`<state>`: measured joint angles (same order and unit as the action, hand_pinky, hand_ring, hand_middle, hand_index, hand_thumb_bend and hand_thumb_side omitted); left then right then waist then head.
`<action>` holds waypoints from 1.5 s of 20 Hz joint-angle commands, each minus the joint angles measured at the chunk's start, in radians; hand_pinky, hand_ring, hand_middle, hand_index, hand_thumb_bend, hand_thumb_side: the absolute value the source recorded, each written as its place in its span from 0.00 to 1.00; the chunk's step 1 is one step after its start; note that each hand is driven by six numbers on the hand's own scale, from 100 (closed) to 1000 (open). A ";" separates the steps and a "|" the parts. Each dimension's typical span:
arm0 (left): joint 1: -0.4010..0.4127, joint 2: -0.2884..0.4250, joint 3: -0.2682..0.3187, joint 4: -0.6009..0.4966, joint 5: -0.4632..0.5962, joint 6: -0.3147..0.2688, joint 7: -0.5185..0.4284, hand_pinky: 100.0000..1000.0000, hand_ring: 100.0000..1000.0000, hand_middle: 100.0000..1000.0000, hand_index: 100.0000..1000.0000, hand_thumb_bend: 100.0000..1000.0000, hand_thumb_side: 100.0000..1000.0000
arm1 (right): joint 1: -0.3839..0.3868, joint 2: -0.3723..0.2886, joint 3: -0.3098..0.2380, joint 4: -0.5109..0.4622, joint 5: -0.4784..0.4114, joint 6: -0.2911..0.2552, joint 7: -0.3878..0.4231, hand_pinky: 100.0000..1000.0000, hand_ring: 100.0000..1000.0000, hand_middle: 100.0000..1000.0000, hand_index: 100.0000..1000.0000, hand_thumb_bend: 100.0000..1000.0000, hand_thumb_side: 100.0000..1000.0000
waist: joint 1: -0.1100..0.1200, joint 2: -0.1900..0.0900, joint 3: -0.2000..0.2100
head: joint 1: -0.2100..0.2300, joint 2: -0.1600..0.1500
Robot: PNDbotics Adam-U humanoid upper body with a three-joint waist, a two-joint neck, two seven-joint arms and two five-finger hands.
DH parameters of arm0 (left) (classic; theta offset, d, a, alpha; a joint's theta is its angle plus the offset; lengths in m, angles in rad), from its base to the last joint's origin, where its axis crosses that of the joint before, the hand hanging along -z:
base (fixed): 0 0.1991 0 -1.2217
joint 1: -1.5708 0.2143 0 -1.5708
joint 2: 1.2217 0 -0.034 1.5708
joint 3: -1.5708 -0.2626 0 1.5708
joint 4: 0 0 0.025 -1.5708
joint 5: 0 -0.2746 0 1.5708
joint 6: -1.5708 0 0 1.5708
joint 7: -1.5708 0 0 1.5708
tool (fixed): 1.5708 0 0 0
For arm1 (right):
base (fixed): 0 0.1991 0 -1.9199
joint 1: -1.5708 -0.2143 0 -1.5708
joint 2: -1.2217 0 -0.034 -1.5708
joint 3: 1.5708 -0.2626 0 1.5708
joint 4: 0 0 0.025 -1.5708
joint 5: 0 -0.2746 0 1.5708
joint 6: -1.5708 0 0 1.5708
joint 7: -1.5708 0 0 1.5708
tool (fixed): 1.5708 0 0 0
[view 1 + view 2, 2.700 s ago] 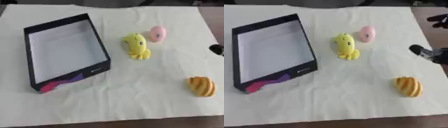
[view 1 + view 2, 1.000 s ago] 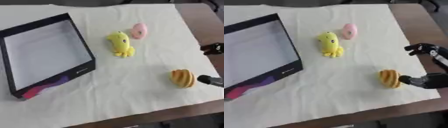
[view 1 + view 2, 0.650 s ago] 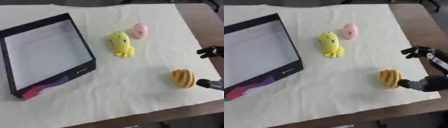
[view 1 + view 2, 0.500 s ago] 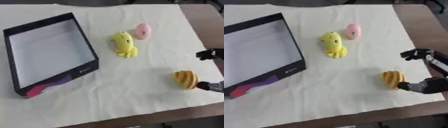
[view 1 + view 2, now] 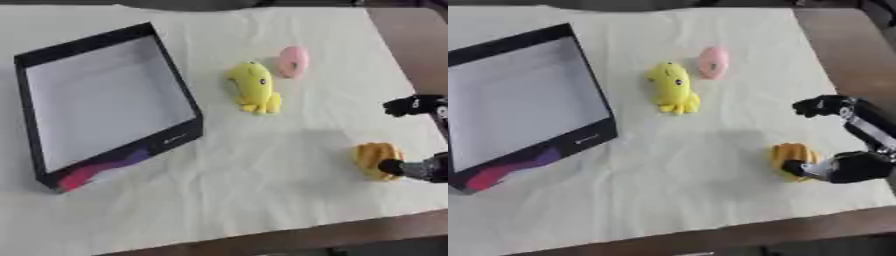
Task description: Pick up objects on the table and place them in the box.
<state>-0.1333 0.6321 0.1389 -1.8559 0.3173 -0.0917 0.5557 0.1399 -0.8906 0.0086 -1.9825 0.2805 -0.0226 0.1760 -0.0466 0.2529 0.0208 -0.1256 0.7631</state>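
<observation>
An orange ribbed toy point(image 5: 789, 154) lies on the cream cloth near the right front. My right hand point(image 5: 847, 167) comes in from the right and stands open around it: the thumb tip hovers above the toy, and the fingers point(image 5: 819, 106) hang spread farther back, apart from it. A yellow soft toy point(image 5: 252, 88) and a pink one point(image 5: 291, 61) lie in the middle, toward the back. The black box point(image 5: 180, 89) with a white inside sits at the left, nothing in it. My left hand shows in neither view.
The cream cloth point(image 5: 262, 165) covers most of the table. Bare brown tabletop point(image 5: 842, 45) shows along the right side and the front edge. Open cloth lies between the box and the orange toy.
My right hand has come in from the right edge and lowered beside the orange toy, its thumb now above it. The camera has shifted; the toys and box have not moved.
</observation>
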 commanded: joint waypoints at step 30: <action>-0.003 0.004 0.013 -0.017 0.009 -0.020 -0.010 0.76 0.85 0.90 0.90 0.36 0.67 | 0.039 -0.011 -0.004 -0.018 0.226 0.149 0.077 0.82 0.78 0.71 0.83 0.55 0.54 | 0.011 0.019 0.004 | -0.011 0.007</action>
<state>-0.1318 0.6153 0.1391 -1.8561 0.3236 -0.1067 0.5467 0.1774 -0.8712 0.0227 -1.9825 0.4974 0.1222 0.2486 -0.0464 0.2691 0.0255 -0.1349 0.7631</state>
